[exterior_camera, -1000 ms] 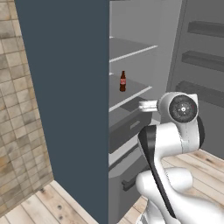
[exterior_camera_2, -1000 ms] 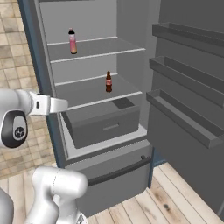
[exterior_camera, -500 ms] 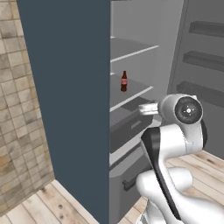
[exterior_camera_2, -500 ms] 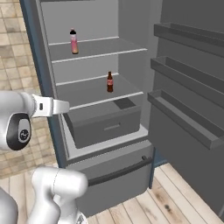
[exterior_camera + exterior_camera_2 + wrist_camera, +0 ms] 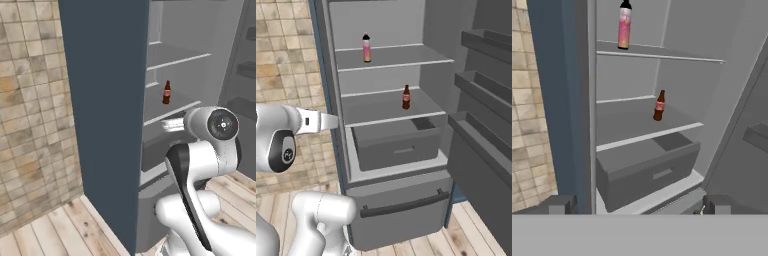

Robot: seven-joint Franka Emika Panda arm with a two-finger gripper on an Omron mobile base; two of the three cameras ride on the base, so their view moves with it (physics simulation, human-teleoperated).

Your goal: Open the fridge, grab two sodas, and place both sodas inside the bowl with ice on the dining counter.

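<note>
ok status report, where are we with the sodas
Jaws open, empty, short of the fridge shelves. Fridge door open; cola bottle upright on middle shelf, pink bottle upright on the shelf above. Nothing between hand and bottles.

The pink soda [image 5: 624, 25] was clipped at the cap by the hand view's top edge; the fridge [image 5: 107, 100] side hid it from the left base view.

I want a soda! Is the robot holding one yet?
No, nothing is held. The gripper is open, and both sodas stand on fridge shelves.
</note>
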